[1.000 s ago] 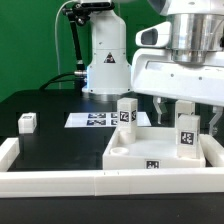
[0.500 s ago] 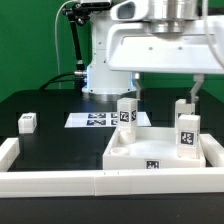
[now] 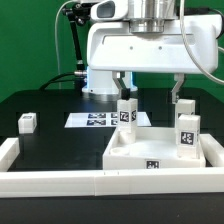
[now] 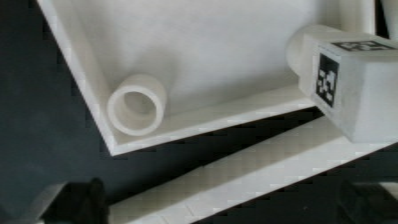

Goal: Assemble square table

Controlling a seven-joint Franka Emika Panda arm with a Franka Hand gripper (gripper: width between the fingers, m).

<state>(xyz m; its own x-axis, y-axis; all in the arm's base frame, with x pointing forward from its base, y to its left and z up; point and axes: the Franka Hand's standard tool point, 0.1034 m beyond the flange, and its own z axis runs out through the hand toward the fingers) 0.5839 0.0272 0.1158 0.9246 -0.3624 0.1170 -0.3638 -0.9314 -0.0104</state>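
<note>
On the exterior view's left, a small white tagged block [image 3: 27, 122] is lying alone on the black worktop [image 3: 50, 140], well apart from the rest; it is judged to be a loose leg not yet fitted. Next to the right, the marker board [image 3: 92, 119] is lying flat by the robot base. The square tabletop [image 3: 160, 150] is resting rim-up inside the white border bars [image 3: 60, 182]. One leg [image 3: 127, 113] is standing upright at its far corner and a second leg [image 3: 187, 132] at its right corner; an empty screw socket [image 4: 139, 104] is seen in the wrist view. The gripper [image 3: 148, 92] is being carried leftward from its position a second earlier, and is now hanging wide open and empty, with neither finger above a leg. The right leg is judged released; the next leg is probably being sought.
</note>
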